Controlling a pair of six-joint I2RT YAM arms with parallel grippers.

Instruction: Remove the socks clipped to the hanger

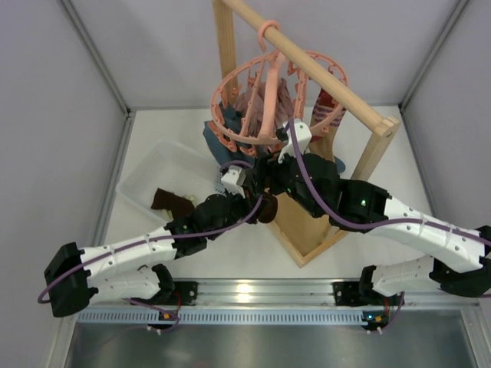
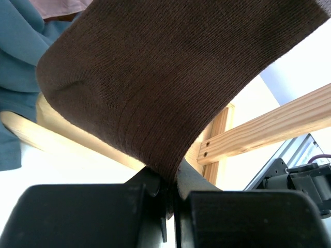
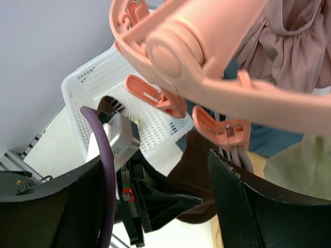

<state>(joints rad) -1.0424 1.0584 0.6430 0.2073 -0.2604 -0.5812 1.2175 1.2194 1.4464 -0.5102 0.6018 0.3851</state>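
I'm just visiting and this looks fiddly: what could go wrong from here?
The left gripper is shut on the brown sock; if a peg holds it, pulling could swing the hanger, which hangs by its hook on the wooden rod. The open right gripper sits close under the pegs and might snag the pink garment.

The brown sock climbs away above the left gripper and runs off the top edge, its clip out of sight. Over the right gripper the hanger is a cropped, close blur. What the peg above it grips, can't tell.
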